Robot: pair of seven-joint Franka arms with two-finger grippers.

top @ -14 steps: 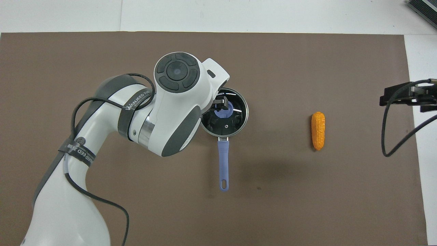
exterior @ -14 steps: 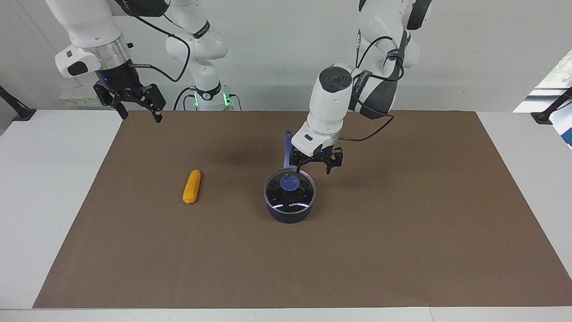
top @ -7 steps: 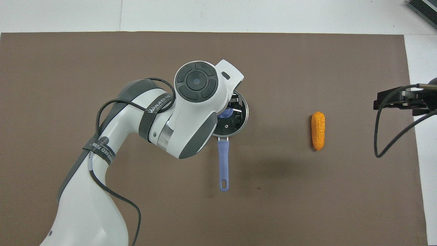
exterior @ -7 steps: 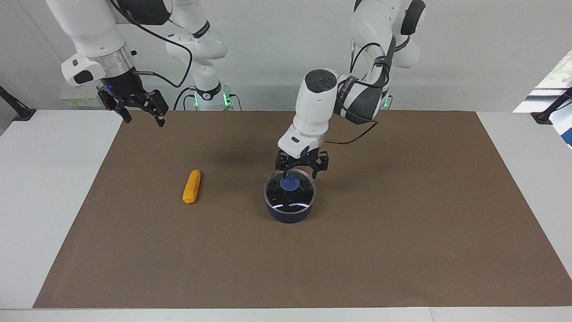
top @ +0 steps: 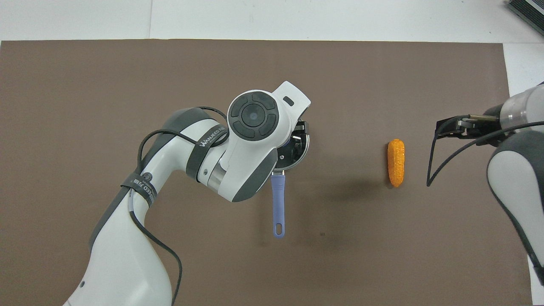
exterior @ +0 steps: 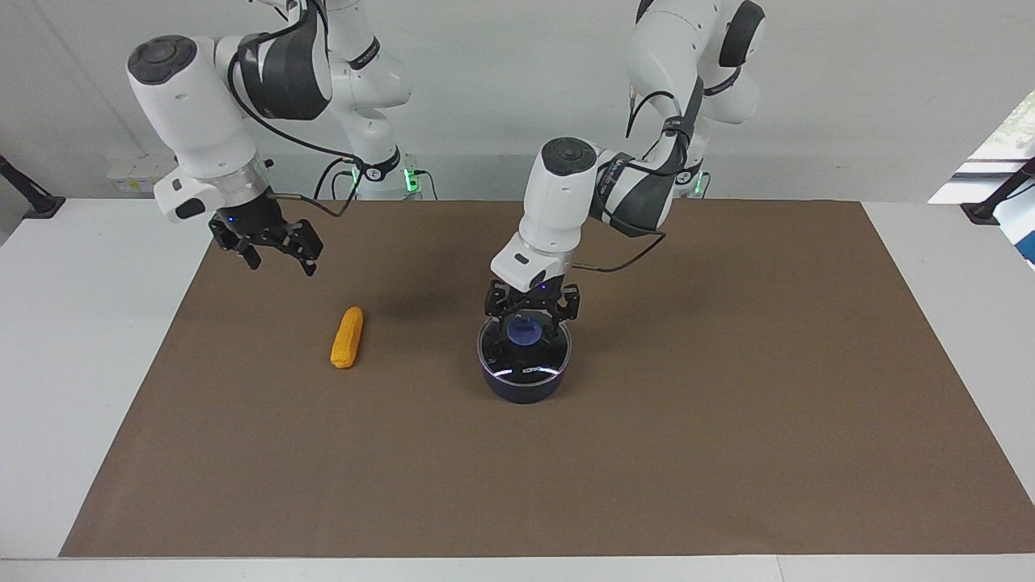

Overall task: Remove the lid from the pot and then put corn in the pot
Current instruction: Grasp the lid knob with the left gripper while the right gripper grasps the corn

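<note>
The pot point(exterior: 524, 380) sits mid-surface on the brown mat point(exterior: 728, 420), lid point(exterior: 524, 356) on, its handle point(top: 278, 204) running straight toward the robots. The left gripper point(exterior: 530, 311) is down at the lid's blue knob point(exterior: 524, 330), fingers apart either side of it; whether they touch it I cannot tell. The corn point(exterior: 347, 337) lies toward the right arm's end, well apart from the pot, long axis parallel to the handle, with open mat all around. The right gripper point(exterior: 279, 257) hangs open above the mat near the corn.
</note>
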